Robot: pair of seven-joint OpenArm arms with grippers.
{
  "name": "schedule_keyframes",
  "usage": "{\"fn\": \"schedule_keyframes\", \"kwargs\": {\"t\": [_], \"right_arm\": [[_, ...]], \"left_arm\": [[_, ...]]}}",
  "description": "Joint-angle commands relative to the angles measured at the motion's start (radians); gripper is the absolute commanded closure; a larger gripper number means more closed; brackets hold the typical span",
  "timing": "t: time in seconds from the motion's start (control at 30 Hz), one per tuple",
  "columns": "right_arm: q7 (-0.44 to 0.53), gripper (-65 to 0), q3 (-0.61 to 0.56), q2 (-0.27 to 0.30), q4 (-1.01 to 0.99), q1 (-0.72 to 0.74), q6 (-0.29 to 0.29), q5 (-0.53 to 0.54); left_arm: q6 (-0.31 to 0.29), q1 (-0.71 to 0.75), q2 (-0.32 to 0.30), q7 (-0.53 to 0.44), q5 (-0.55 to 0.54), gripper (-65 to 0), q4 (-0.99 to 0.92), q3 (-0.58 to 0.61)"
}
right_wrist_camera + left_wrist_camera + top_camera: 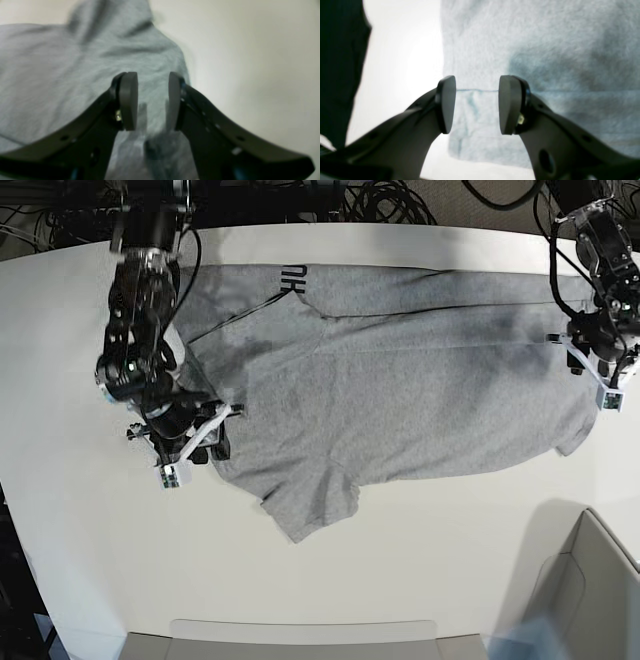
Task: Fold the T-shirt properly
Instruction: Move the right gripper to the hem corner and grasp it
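T-shirt: heather grey, black lettering | table: white | end effector pads: dark grey

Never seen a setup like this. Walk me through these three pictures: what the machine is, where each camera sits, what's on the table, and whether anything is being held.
This is a robot with two arms. One picture looks down on the white table from above; the other two come from cameras mounted at each wrist, looking out between the fingers. A grey T-shirt lies spread on the table, one edge turned over so some black lettering shows. The right gripper sits at one end of the shirt, by a sleeve; its wrist view shows it open over cloth. The left gripper is at the opposite end, also open at the shirt's edge. Nothing is held.
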Motion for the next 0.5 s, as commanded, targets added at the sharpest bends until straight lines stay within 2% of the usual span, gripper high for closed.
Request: {"fn": "schedule_keyframes", "kwargs": {"t": [0.0,0.03,0.17,0.33,0.47], "right_arm": [[0.03,-21.1,0.0,0.003,-0.028,0.047,0.006,0.003],[0.052,-21.1,0.0,0.002,-0.069,0.067,0.002,-0.018],[0.15,-21.1,-0.001,-0.024,-0.171,0.073,-0.084,-0.106],[0.148,-21.1,0.005,-0.026,-0.307,0.062,-0.091,-0.122],[0.148,-21.1,0.006,-0.026,-0.255,-0.028,-0.097,-0.121]], "left_arm": [[0.003,-0.011,-0.017,-0.016,0.002,-26.9,0.015,-0.004],[0.003,-0.011,-0.017,-0.016,0.002,-26.9,0.014,-0.004],[0.003,-0.008,-0.017,-0.016,0.002,-26.9,0.012,-0.004],[0.003,-0.008,-0.017,-0.016,0.002,-26.9,0.012,-0.004],[0.003,-0.008,-0.017,-0.016,0.002,-26.9,0.012,-0.004]]}}
